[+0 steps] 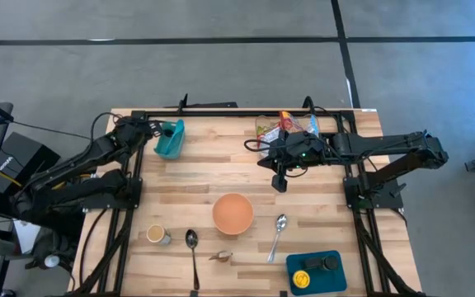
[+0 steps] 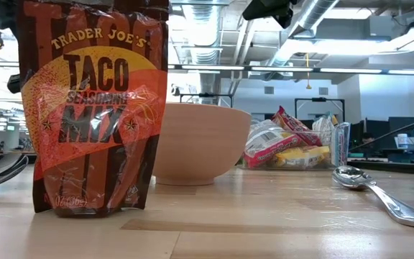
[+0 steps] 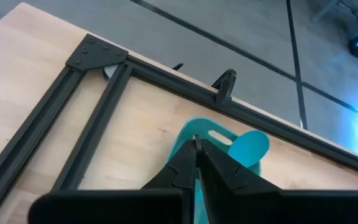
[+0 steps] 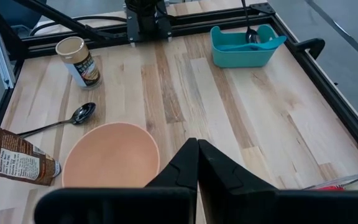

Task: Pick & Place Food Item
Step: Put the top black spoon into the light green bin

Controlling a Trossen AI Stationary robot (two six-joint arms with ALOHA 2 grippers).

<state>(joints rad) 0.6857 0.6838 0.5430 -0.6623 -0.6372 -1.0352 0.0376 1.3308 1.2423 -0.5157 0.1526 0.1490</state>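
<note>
A pile of snack packets (image 1: 287, 125) lies at the table's far edge, right of centre. A Taco Mix pouch (image 2: 92, 108) stands upright near the front edge, in front of a peach bowl (image 1: 232, 213). My right gripper (image 1: 279, 183) hangs shut and empty above the wood, between the snack pile and the bowl. My left gripper (image 3: 196, 142) is shut, its tips at a teal bin (image 1: 170, 140) at the far left. In the right wrist view a dark spoon (image 4: 249, 32) reaches down into the teal bin (image 4: 241, 46). My left gripper's shut fingertips (image 3: 199, 149) stand over the teal bin's inside, slanting down from the table's left. Whether they touch the bin (image 3: 244, 146) I cannot tell. My right gripper touches nothing.
A small jar (image 1: 157, 235) and a spoon (image 1: 192, 243) lie front left. A second spoon (image 1: 279, 231) lies right of the bowl. A blue tray (image 1: 314, 271) with small items sits front right. A black frame (image 3: 166, 78) runs along the table's far and side edges.
</note>
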